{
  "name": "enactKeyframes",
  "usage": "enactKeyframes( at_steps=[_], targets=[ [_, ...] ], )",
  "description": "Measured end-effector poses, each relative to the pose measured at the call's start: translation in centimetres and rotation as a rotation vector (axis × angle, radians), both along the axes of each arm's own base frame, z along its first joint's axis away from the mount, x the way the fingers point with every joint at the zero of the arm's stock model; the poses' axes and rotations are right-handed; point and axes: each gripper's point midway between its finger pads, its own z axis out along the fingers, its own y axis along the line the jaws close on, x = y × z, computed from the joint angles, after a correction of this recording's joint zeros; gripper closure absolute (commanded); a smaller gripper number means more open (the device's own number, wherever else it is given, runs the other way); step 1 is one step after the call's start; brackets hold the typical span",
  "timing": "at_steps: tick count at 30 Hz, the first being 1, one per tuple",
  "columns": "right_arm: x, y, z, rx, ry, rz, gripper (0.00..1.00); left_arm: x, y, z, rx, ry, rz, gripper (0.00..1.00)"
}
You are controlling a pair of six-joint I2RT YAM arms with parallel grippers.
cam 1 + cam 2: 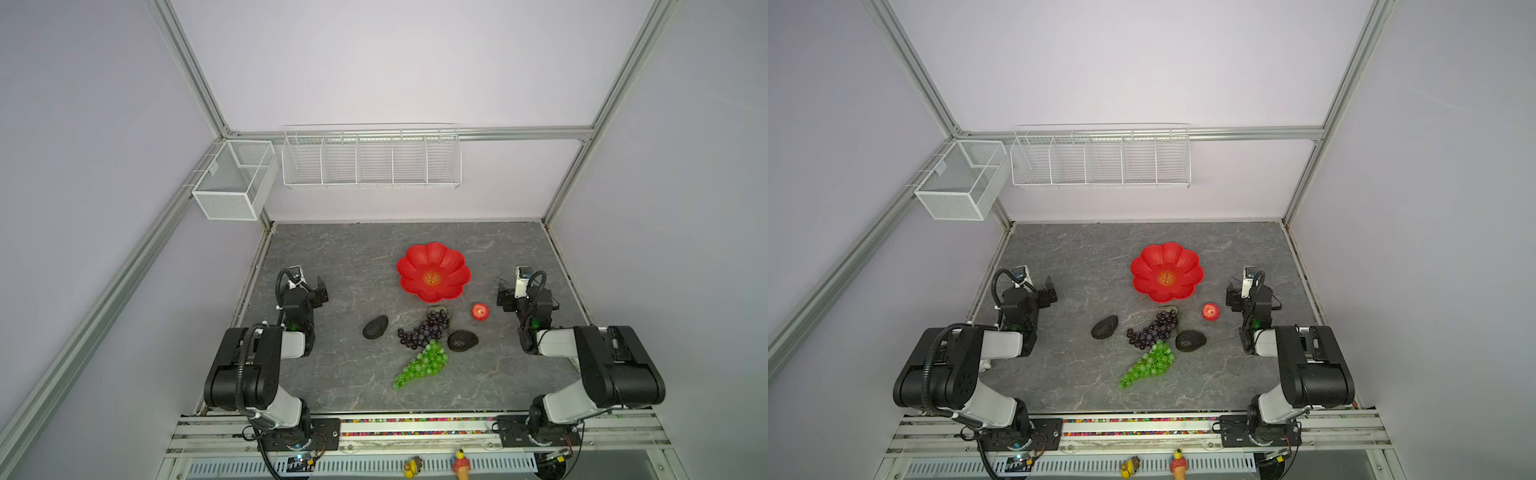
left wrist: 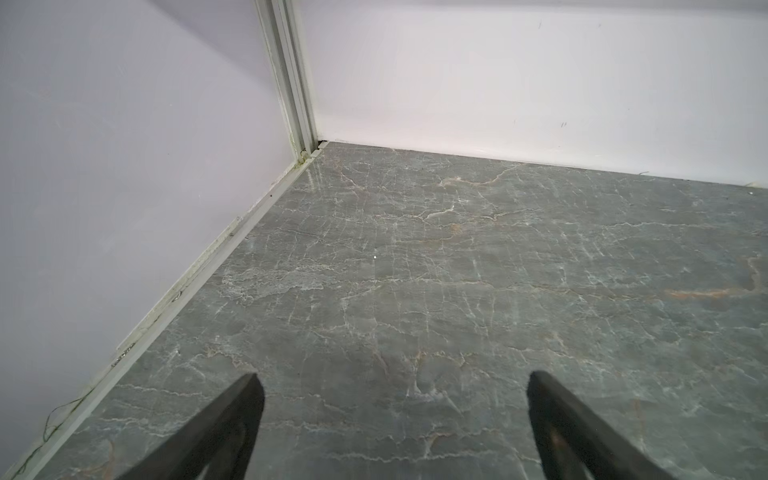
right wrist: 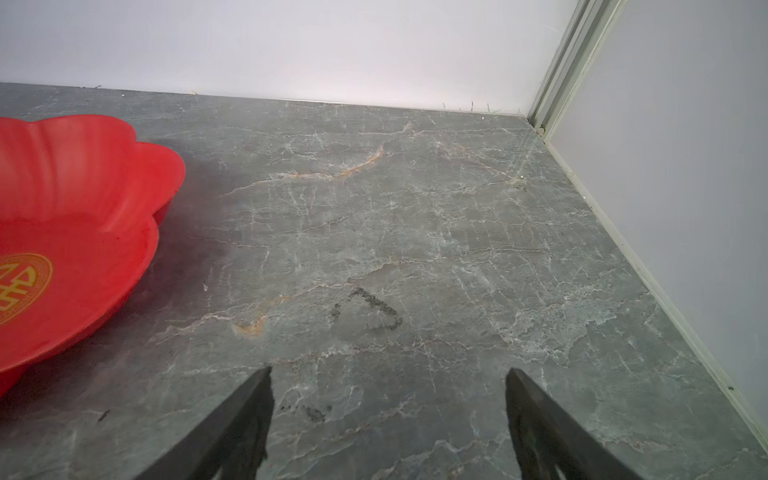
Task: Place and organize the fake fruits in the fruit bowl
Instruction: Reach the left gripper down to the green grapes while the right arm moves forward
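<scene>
Grey veined worktop point(image 1: 332, 374) within a white-walled enclosure. Toward the rear, right of centre, stands the red scalloped fruit bowl point(image 1: 434, 272); every fruit lies on the worktop in front of it. Nearest the bowl is the dark purple grape bunch point(image 1: 424, 329), with the green grape bunch point(image 1: 422, 364) just beside its near end, the left avocado point(image 1: 375, 327) and right avocado point(image 1: 462, 340) flanking, and the red apple point(image 1: 480, 311) near the right gripper point(image 3: 388, 374). Both it and the left gripper point(image 2: 390, 378) have jaws spread, holding nothing
</scene>
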Motion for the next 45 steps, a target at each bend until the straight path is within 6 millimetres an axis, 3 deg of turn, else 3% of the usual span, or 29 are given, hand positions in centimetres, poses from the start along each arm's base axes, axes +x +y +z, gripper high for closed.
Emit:
enactKeyframes(
  at_steps=[27,30,32,34,37,39,41,45],
  targets=[
    [-0.1,-0.1,0.2,-0.003,0.001,-0.012,0.12,-0.1,0.0,0.2,0.0,-0.004,0.0,0.0],
    [-1.2,-0.1,2.3,-0.009,0.0,-0.041,0.12,-1.0,0.3,1.8,-0.001,-0.01,0.025,0.01],
    [-1.7,0.1,5.6,0.011,-0.046,-0.05,0.12,-1.6,0.3,4.5,-0.022,-0.024,0.032,0.04],
    [-2.1,0.5,9.6,0.055,-0.104,-0.045,0.12,-1.6,-0.5,8.5,-0.057,-0.06,0.012,0.05],
    [-3.2,2.8,13.9,0.127,-0.132,0.033,0.12,-2.1,-4.2,13.9,-0.105,-0.121,-0.097,0.07],
    [-4.6,5.5,14.7,0.17,-0.104,0.121,0.12,-3.3,-8.8,14.9,-0.132,-0.108,-0.242,0.08],
    [-6.7,8.6,14.0,0.212,-0.037,0.225,0.12,-5.0,-13.8,13.9,-0.148,-0.043,-0.405,0.1],
    [-11.9,13.6,10.5,0.272,0.12,0.399,0.12,-10.1,-22.9,9.4,-0.143,0.153,-0.726,0.12]
  ],
)
